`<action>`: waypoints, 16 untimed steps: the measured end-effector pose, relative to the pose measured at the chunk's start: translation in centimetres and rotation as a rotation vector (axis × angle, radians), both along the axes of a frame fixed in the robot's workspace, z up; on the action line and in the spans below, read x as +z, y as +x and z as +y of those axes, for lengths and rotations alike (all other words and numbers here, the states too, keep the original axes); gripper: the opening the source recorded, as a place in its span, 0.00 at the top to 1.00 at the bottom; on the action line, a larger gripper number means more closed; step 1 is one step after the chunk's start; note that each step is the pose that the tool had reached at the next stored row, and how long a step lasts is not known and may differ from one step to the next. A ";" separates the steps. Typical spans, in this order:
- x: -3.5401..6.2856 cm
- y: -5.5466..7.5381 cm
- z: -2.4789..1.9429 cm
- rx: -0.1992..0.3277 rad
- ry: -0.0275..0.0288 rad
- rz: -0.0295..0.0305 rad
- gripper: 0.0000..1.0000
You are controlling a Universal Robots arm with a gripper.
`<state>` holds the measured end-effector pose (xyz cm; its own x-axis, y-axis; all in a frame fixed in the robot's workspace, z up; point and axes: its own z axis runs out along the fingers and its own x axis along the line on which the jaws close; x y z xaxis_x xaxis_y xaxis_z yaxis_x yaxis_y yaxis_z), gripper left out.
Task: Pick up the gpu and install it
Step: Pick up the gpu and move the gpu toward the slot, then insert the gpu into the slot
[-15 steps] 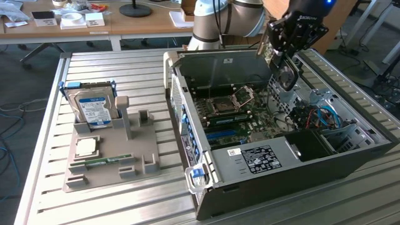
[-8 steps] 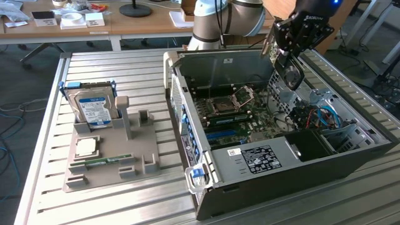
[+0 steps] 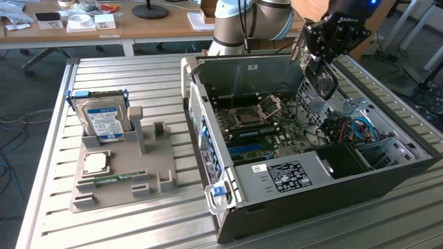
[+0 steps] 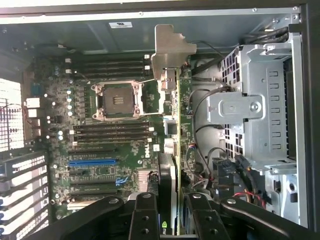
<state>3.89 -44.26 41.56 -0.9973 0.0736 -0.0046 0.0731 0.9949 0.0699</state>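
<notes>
My gripper point(image 3: 320, 61) hangs above the open computer case point(image 3: 312, 181), shut on the gpu point(image 3: 325, 83), a dark card with a round fan, held on edge over the case's far right side in the exterior view. In the wrist view the gpu point(image 4: 172, 150) is seen edge-on between my black fingers point(image 4: 145, 217), with its pale metal bracket point(image 4: 170, 50) at the far end. Below it lies the green motherboard point(image 4: 115, 125) with its CPU socket point(image 4: 117, 100) and a blue slot point(image 4: 92, 162). The card is clear of the board.
A beige parts holder point(image 3: 124, 171) on the slatted table at the exterior view's left carries a blue-labelled hard drive point(image 3: 104, 119), a CPU point(image 3: 95, 163) and a RAM stick point(image 3: 114, 179). A metal drive cage point(image 4: 260, 100) and cables point(image 3: 349, 129) stand beside the motherboard.
</notes>
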 end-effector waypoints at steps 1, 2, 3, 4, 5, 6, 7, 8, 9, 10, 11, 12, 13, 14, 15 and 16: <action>-0.01 0.2 0.00 0.002 0.0000 0.0001 0.73; -0.02 0.4 0.00 0.006 -0.0002 0.0001 0.73; -0.02 0.4 0.00 0.014 -0.0004 0.0000 0.73; -0.11 0.4 0.00 0.062 -0.0002 0.0000 0.73; -0.13 0.8 0.01 0.062 0.0001 0.0000 0.73; -0.12 0.9 0.00 0.062 -0.0001 0.0000 0.73; -0.13 0.9 0.00 0.062 -0.0001 0.0001 0.73; -0.12 0.9 0.00 0.062 -0.0001 0.0000 0.73; -0.13 0.9 0.00 0.062 -0.0001 0.0000 0.73; -0.13 0.9 0.00 0.062 -0.0001 0.0000 0.73; -0.13 0.9 0.00 0.062 -0.0001 0.0000 0.73; -0.12 0.9 0.00 0.062 -0.0002 0.0001 0.73; -0.12 0.9 0.00 0.062 -0.0002 0.0001 0.73; -0.12 0.9 0.00 0.062 -0.0002 0.0000 0.73; -0.12 0.9 0.00 0.062 -0.0001 0.0000 0.73; -0.13 0.9 0.00 0.062 -0.0001 0.0001 0.73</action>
<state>4.83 -44.26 41.43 -0.9999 0.0118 -0.0045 0.0115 0.9975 0.0697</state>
